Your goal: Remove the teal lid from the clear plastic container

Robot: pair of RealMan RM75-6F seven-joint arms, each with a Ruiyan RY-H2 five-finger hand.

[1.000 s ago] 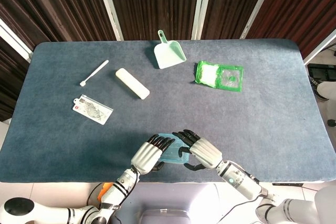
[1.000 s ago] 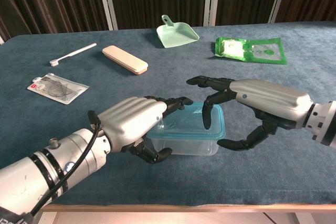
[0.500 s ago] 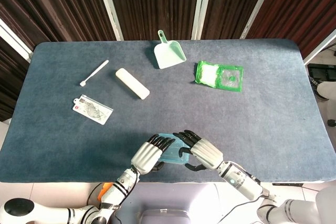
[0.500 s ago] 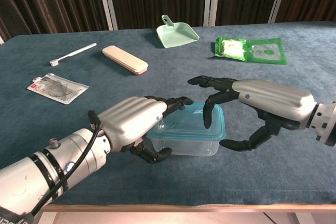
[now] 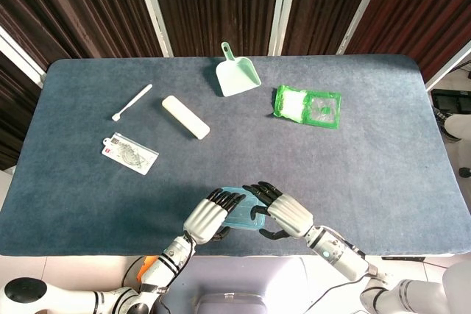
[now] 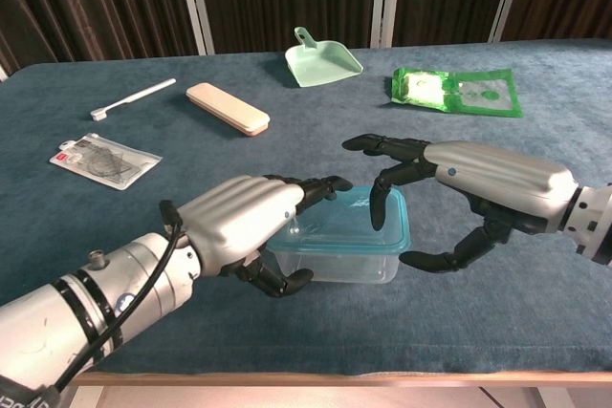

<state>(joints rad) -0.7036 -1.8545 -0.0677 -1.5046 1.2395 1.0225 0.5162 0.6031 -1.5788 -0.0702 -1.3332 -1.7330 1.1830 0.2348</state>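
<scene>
The clear plastic container (image 6: 335, 260) sits at the near edge of the tabletop (image 5: 331, 167), about 6 o'clock from the middle, with the teal lid (image 6: 359, 219) on top of it and not yet off. Its long axis runs left to right, so each short end faces one arm.

The left hand (image 6: 244, 226) has the container's left end: fingers lie over the lid's left part and the thumb curls under against the clear wall, a bracing hold on the box.

The right hand (image 6: 459, 193) is spread wide and holds nothing. Its fingertips (image 6: 379, 215) hang at the lid's right part, though whether they touch it I cannot tell. The thumb reaches toward the right end, low by the wall.

From that hand the lid's free edge lies at 9 o'clock, and I'd judge the right hand better placed to peel it.
</scene>
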